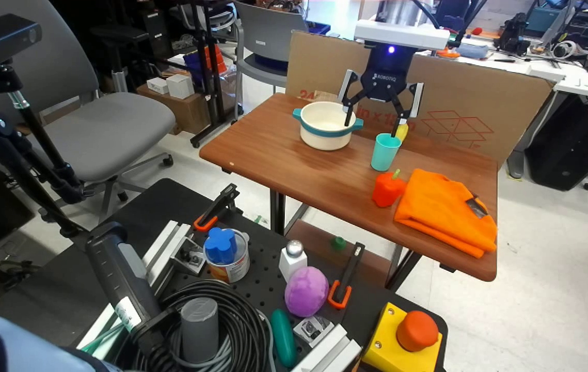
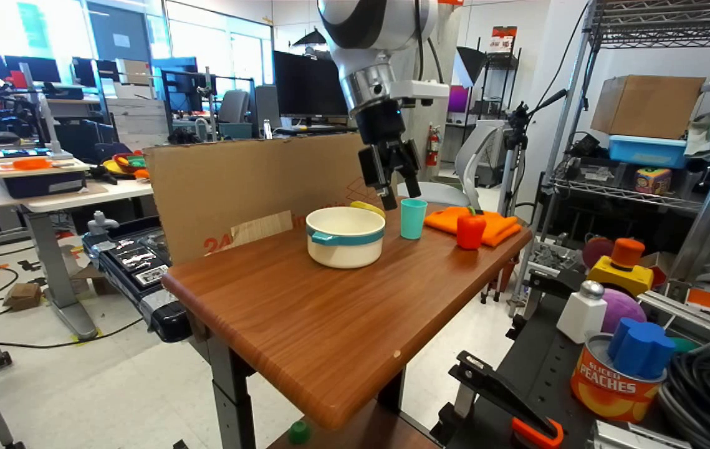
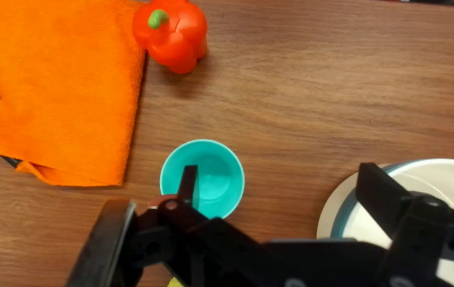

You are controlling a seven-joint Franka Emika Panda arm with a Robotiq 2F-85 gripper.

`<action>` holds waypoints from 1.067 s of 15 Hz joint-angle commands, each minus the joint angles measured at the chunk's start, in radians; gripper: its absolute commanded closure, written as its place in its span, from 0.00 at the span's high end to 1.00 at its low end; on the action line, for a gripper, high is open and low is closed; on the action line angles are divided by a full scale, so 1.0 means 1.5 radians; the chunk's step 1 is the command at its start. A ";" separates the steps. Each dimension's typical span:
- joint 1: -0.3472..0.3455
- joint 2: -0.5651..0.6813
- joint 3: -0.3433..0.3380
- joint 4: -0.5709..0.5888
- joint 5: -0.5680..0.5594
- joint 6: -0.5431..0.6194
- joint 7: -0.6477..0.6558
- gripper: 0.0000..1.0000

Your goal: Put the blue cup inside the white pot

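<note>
The blue cup [image 1: 385,153] stands upright on the wooden table in both exterior views [image 2: 413,220]; the wrist view [image 3: 221,175] looks down into its opening. The white pot [image 1: 324,140] with its teal band stands beside it, apart from it [image 2: 345,252]; in the wrist view its near rim [image 3: 327,217] shows at the right, partly behind a finger. My gripper [image 1: 371,129] is wide open and holds nothing [image 2: 401,197]. In the wrist view the gripper [image 3: 279,171] has one fingertip over the cup's opening and the other over the pot's edge. The exact fingertip height is hard to tell.
A red pepper [image 1: 387,190] stands near the cup, beside a folded orange cloth [image 1: 443,212]. A yellow object [image 1: 402,131] lies behind the cup, mostly hidden in the wrist view [image 3: 174,283]. A cardboard panel [image 2: 236,187] stands along the table's back edge.
</note>
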 commanded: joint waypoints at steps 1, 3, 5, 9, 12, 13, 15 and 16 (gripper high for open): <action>-0.002 0.025 0.008 0.035 -0.007 -0.025 -0.005 1.00; -0.001 0.035 0.008 0.042 -0.008 -0.028 -0.004 1.00; 0.000 0.042 0.009 0.048 -0.009 -0.030 -0.004 0.74; -0.003 0.048 0.009 0.056 -0.007 -0.033 -0.007 0.42; -0.007 0.042 0.008 0.055 -0.005 -0.040 -0.008 0.20; -0.008 0.036 0.007 0.052 -0.005 -0.041 -0.008 0.12; -0.013 0.024 0.007 0.045 -0.002 -0.039 -0.011 0.00; -0.016 0.018 0.007 0.041 0.000 -0.036 -0.012 0.00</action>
